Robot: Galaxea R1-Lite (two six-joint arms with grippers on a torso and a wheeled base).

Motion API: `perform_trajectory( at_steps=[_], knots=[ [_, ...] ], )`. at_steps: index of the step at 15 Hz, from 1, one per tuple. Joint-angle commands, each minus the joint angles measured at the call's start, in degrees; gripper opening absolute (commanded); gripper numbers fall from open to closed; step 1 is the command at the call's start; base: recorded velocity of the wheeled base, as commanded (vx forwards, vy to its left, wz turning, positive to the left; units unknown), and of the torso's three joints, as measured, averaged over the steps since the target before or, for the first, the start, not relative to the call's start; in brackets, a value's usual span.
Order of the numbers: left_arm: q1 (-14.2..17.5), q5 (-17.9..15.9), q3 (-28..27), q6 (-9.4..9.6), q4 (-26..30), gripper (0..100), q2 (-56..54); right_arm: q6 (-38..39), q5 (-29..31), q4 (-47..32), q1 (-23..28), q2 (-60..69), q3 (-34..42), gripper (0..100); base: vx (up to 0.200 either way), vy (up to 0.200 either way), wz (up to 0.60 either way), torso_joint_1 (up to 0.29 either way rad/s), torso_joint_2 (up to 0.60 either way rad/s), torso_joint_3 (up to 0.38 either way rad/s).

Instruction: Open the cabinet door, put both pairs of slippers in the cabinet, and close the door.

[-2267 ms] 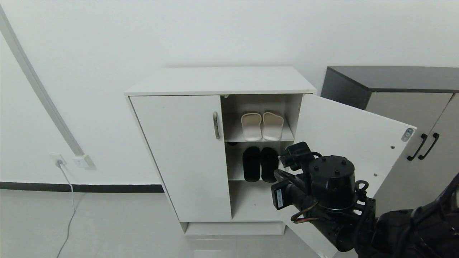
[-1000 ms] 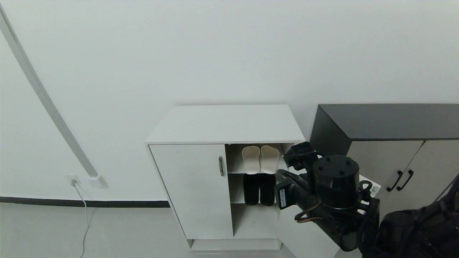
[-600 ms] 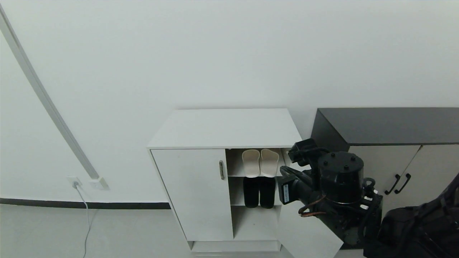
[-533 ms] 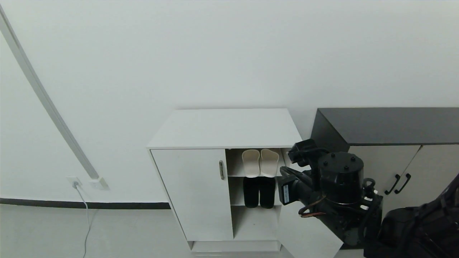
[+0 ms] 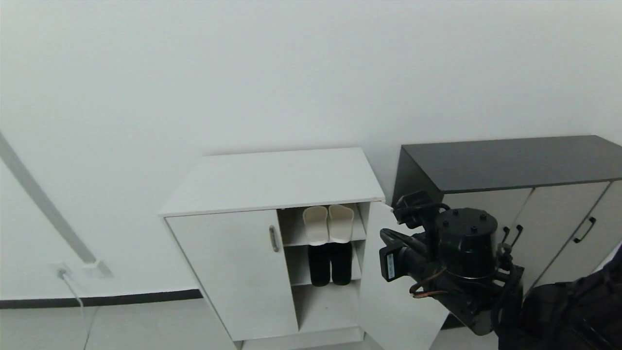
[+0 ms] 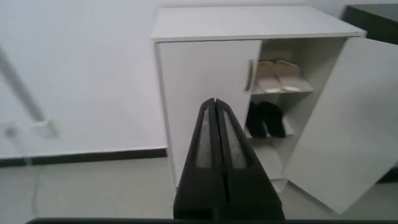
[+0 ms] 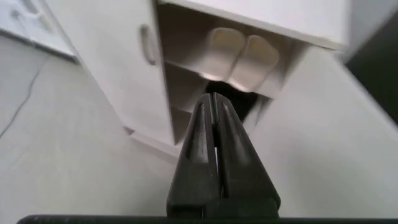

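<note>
Bright, soft light from overhead fills the room, and the white wall [image 5: 291, 73] is evenly lit. Inside the cabinet [image 5: 272, 182] the shelves lie in gentle shade, deepest around the black slippers [image 5: 330, 265]. On the right, the dark cabinet [image 5: 510, 160] shows a dull sheen along its top.

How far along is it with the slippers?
Done: the door is open, and the beige pair sits inside, shelved above the black pair. In hand: nothing; the left tool and right tool are shut and empty. Left: closing the door.
</note>
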State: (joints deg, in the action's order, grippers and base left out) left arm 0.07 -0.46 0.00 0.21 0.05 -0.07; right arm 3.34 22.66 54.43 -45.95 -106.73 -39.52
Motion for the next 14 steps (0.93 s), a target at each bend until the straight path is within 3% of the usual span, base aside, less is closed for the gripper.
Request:
perform_trajectory(
  at_steps=[1, 8, 14],
  knots=[
    [0.0, 0.0, 0.0, -0.03, 0.0, 0, 0.1, 0.0, 0.0, 0.1, 0.2, 0.2, -0.1, 0, 0.000, 0.000, -0.60, 0.022, 0.01, -0.002],
    [0.0, 0.0, 0.0, -0.03, 0.0, 0, 0.1, -0.1, 0.0, 0.5, 1.4, 0.0, -0.1, 0, 0.000, 0.000, 0.00, 0.000, 0.00, 0.000],
    [0.0, 0.1, 0.0, -0.12, 0.0, 0, 0.1, -0.1, 0.0, 0.5, 1.4, -0.1, -0.1, 0, -0.167, 0.000, 0.00, 0.002, 0.00, 0.000]
  ],
)
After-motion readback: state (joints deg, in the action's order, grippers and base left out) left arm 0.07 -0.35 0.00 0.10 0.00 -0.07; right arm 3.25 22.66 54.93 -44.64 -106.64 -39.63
